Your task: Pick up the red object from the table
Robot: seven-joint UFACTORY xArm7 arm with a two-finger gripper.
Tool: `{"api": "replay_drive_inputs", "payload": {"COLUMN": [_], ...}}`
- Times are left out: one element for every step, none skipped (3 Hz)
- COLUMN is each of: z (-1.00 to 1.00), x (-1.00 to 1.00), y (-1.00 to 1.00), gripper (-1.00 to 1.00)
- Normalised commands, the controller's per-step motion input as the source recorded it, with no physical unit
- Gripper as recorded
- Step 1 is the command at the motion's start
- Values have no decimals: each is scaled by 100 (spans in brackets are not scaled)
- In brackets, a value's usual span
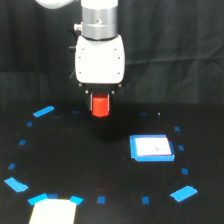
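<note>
Red-orange and matte, the small hexagonal block (100, 106) sits directly under your white gripper (100, 102), right between its short dark fingers, so nothing is offset to either side. Its long axis looks upright, in line with the wrist. The fingers appear closed on the block's upper part. The block hangs in the air above the black matte table (110, 165). The white square with blue border (151, 148) lies well apart, toward the exterior view's right.

White boxy tool (100, 102) body beneath a silver cylindrical wrist, small dark fingers.
</note>
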Motion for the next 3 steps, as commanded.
{"api": "replay_drive_inputs", "payload": {"z": [100, 79, 34], "x": [8, -6, -2], "y": [0, -12, 31], "gripper": [-90, -100, -100]}}
